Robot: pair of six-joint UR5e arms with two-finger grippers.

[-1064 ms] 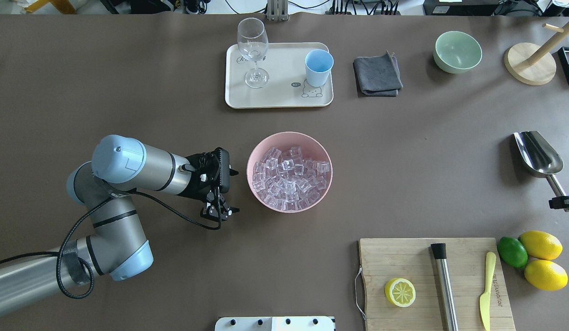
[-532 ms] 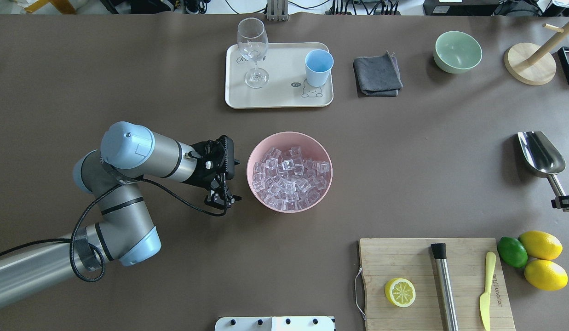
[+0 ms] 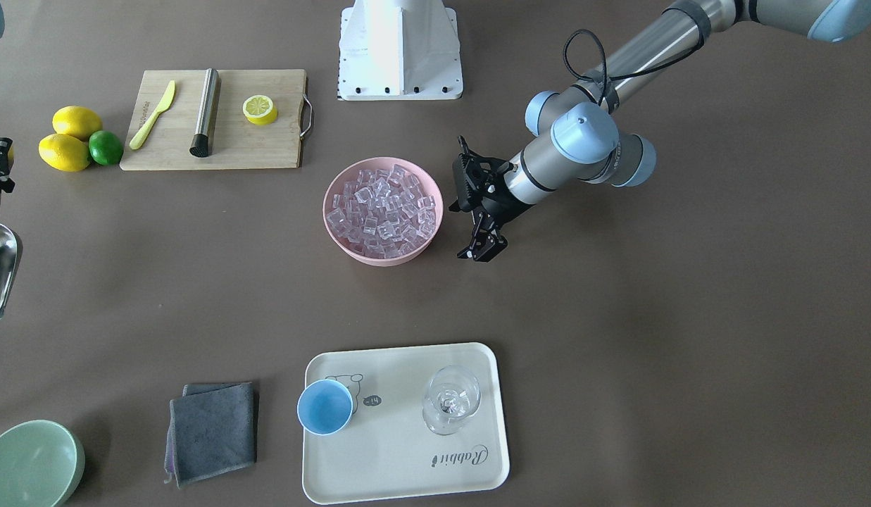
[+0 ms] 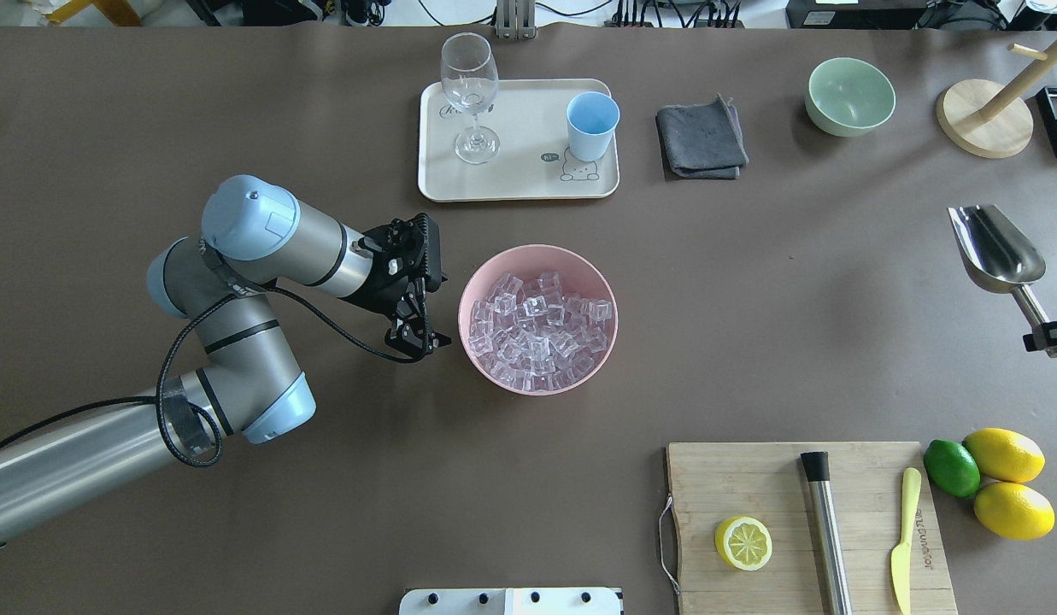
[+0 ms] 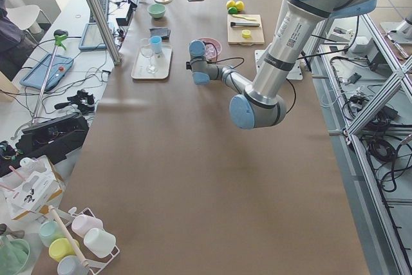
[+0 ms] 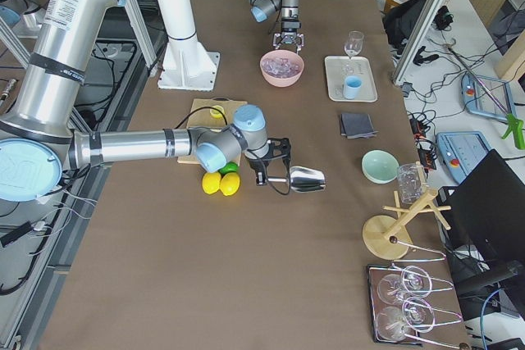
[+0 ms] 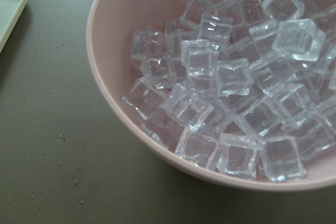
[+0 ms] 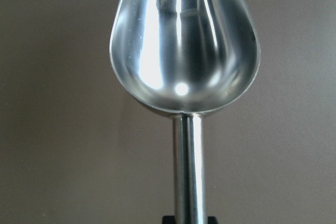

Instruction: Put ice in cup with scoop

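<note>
the right jaws were clamped on the short handle of the scoop [image 4: 998,248], near the worktop's [image 4: 323,512] right edge. the scoop's open bowl faced up and pointed away from the robot; nothing lay in it. from the side views it seemed to hang just above the worktop, well apart from the ice. the right arm [image 6: 139,147] reached out low beside the cutting board [image 4: 750,478].

the left arm [image 4: 272,239] bent in over the worktop's left half. its jaws pointed down, just beside the left rim of the pink bowl [image 4: 537,254]. they stood wide open and held nothing. whether they touched the bowl could not be told.

the ice [image 4: 538,329] lay heaped in the pink bowl at the worktop's middle. the wrist view showed clear cubes piled against the bowl's wall.

the cup [image 4: 592,124] stood upright and empty at the right end of the cream tray [image 4: 528,171] on the far side of the bowl. a stemmed glass [image 4: 470,85] stood at the tray's left end.

right of the tray lay a folded grey cloth [image 4: 701,137], then a pale green bowl [image 4: 849,94]. on the cutting board lay a lemon half [image 4: 742,542], a steel rod [image 4: 825,521] and a yellow knife [image 4: 904,538]. a lime [image 4: 951,467] and two lemons [image 4: 1004,454] sat just beside the board.
</note>
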